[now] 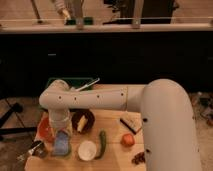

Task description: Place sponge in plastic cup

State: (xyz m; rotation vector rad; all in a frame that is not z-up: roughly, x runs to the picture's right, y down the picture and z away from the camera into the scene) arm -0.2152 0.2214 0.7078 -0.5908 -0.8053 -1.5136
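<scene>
A white robot arm [100, 97] reaches down over the left of a wooden desk [112, 150]. Its hand [60, 142] hangs low there — clamped on a blue sponge [60, 144] — just beside an orange bowl [44, 130] and a white cup [86, 150].

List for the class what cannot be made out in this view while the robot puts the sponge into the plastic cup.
- Gripper, over the cup: fingers masked by the wrist.
- Plastic cup: mostly covered by the blue sponge; contact unclear.
- Orange bowl: partly behind the arm.
- Dark cluster: partly hidden by the arm.
</scene>
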